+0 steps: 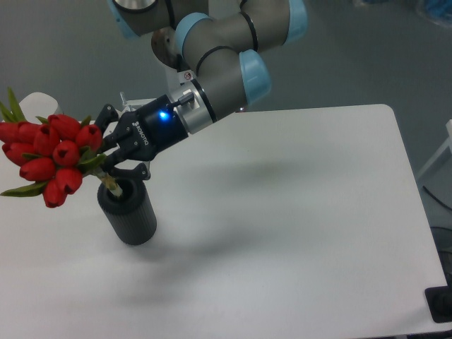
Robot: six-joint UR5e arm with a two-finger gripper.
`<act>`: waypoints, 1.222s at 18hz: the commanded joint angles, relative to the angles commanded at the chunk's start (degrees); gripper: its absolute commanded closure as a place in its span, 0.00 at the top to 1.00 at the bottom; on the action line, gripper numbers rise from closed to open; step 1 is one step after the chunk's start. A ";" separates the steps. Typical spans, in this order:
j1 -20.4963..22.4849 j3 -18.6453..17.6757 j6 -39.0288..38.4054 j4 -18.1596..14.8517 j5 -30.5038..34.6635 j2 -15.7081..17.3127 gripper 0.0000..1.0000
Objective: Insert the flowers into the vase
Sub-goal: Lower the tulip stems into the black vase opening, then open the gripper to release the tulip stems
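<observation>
The flowers, a bunch of red tulip buds with green leaves, hang tilted to the left above the vase. Their pale stems end above the vase's mouth. The vase is a dark ribbed cylinder standing upright on the white table at the left. My gripper sits just above the vase's mouth and is shut on the stems below the buds.
The white table has its right edge near x 600 and its front edge along the bottom. The arm reaches in from the top centre. A dark object sits off the table at the lower right.
</observation>
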 joint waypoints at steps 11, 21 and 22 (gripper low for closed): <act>0.18 -6.85 8.61 0.18 0.70 -0.44 0.19; 0.09 -9.23 14.42 1.41 1.05 -3.16 0.36; 0.09 -9.15 15.29 1.41 1.05 -3.60 0.38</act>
